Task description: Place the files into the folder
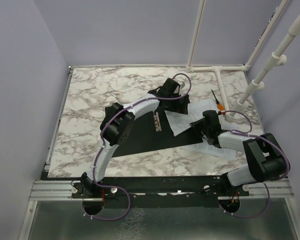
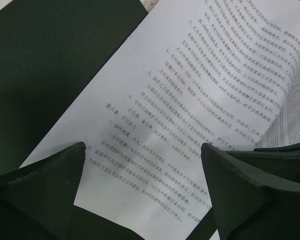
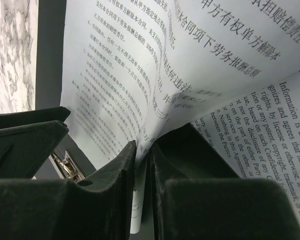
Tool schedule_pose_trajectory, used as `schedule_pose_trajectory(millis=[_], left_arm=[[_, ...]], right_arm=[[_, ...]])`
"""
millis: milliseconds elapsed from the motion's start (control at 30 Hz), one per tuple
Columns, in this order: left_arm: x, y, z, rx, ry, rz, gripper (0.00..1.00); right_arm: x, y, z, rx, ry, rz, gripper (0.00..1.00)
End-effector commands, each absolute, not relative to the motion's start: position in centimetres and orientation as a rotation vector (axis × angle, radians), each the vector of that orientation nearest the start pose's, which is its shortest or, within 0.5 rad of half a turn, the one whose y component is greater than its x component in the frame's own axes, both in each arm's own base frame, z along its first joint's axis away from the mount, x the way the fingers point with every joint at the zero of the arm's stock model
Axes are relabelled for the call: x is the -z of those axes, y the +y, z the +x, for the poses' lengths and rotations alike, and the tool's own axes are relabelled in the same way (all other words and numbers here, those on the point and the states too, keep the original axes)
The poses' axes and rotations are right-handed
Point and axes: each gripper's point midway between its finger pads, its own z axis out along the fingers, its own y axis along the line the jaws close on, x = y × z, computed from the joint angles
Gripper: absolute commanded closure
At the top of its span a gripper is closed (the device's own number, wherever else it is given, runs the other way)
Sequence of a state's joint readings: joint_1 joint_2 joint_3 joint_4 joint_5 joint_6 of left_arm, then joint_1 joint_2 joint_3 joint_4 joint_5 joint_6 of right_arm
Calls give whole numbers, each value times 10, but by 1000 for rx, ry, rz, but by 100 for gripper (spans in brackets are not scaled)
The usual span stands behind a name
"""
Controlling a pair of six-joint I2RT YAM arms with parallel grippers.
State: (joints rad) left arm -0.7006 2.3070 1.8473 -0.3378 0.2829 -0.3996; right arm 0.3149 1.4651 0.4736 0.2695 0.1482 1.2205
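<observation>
The folder [image 1: 140, 137] lies open in the middle of the table, black face up; it also fills the upper left of the left wrist view [image 2: 50, 70]. One file, a white sheet of Chinese text [image 1: 187, 116], lies partly over its right side. My left gripper [image 1: 172, 97] is open just above this sheet [image 2: 190, 90], its jaws [image 2: 142, 165] apart and empty. My right gripper [image 1: 202, 127] is shut on a raised fold of the Chinese-text sheet [image 3: 115, 65], pinched between its jaws [image 3: 144, 150]. A second file, with English text [image 3: 275, 125], lies under it to the right [image 1: 217, 149]. The folder's metal clip [image 3: 67, 167] shows beside the right gripper.
A thin tool with an orange handle [image 1: 217, 102] lies at the back right, near white pipes [image 1: 250, 92] that rise from the table. The marble table [image 1: 90, 100] has purple walls on the left and at the back.
</observation>
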Motion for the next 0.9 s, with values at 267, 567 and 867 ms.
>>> schedule_pose_trajectory(millis=[267,567,867], left_arm=[[-184,-411,410,770,2253,536,1],[-208,-364,401,611,2260,435,1],[-212,-308,385,501,2282,317,1]], right_arm=[[-46,118,322,-596,2105,970,85],[-90,129,321,-679,2074,744,85],[-158,139,320,-728,1975,444,85]])
